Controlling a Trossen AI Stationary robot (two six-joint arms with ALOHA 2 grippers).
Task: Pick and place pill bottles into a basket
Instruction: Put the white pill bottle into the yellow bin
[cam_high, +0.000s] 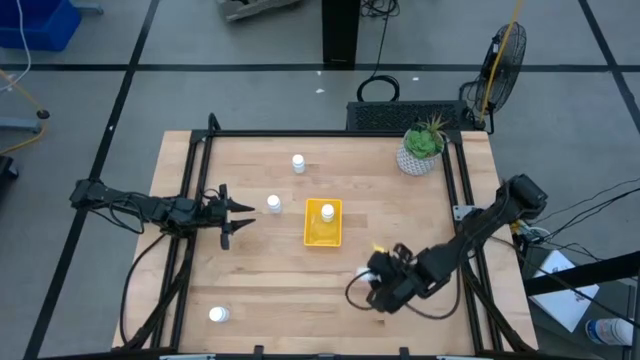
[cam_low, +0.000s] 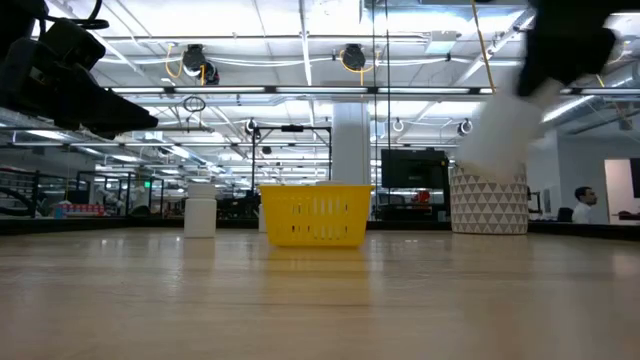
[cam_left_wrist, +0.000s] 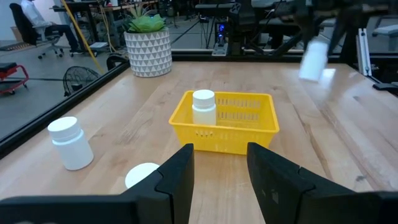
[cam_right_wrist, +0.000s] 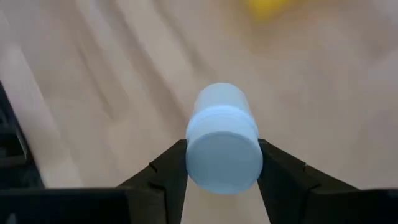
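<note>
The right gripper (cam_right_wrist: 222, 163) was clamped on a pill bottle (cam_right_wrist: 222, 144), its two dark fingers (cam_right_wrist: 166, 168) pressed against opposite sides of the white body. In the right wrist view the bottle's long axis ran along the gripper's own line, with the flat white cap facing back toward the camera and the base pointing away toward the wooden table (cam_high: 260, 280) below. In the low view the held bottle showed as a tilted white blur (cam_low: 500, 130), lifted clear of the tabletop. The high view placed the right gripper (cam_high: 392, 285) over the near right part of the table, near the yellow basket (cam_high: 322, 237) but apart from it.

One bottle (cam_high: 327, 212) stood upright inside the basket, cap upward. Three more stood upright on the table: one (cam_high: 298, 162) beyond the basket, one (cam_high: 273, 204) just beside the left gripper's tips, and one (cam_high: 218, 315) at the near left corner.

The left gripper (cam_high: 240, 213) waited at the left side of the table, its fingers (cam_left_wrist: 177, 180) partly open on nothing and aimed toward the basket. A white pot with a green plant (cam_high: 421, 150) stood at the far right corner.
</note>
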